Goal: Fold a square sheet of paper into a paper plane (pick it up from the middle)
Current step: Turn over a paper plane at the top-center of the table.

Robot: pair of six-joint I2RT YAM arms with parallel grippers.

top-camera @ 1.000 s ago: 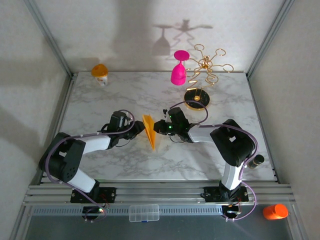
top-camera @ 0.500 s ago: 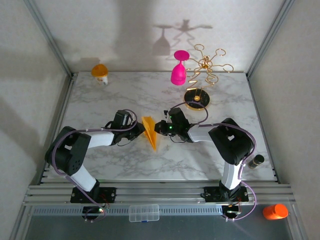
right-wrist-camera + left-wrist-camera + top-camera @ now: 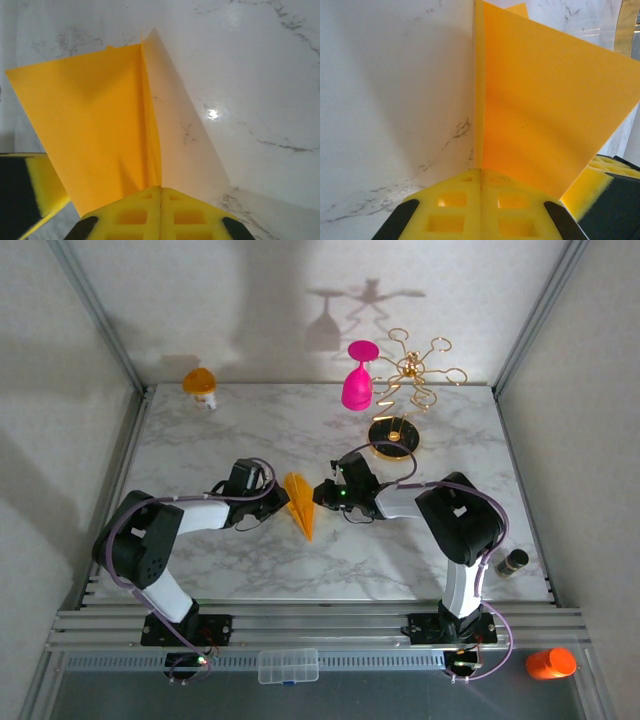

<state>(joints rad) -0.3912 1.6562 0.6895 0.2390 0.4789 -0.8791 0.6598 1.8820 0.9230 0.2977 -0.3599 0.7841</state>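
The paper plane point(image 3: 299, 504) is coloured a plain yellow-orange. The worktop point(image 3: 220, 430) is patterned as white marble with grey veins. At the far side, a goblet point(image 3: 357, 385) is coloured bright pink and a rack point(image 3: 412, 368) gold, on a black base. The left tool point(image 3: 481, 175) and right tool point(image 3: 161, 190) are padded in yellow.

The paper plane point(image 3: 299, 503) lies on the table point(image 3: 200, 440) between left pincer point(image 3: 278, 502) and right pincer point(image 3: 318, 495), rack point(image 3: 405, 390) behind.

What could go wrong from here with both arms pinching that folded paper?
The left fingers and right fingers both clamp the thin folded yellow-orange paper dart from opposite sides; pulling apart could tear it or open its creases. The two sets sit very close, so they might bump.
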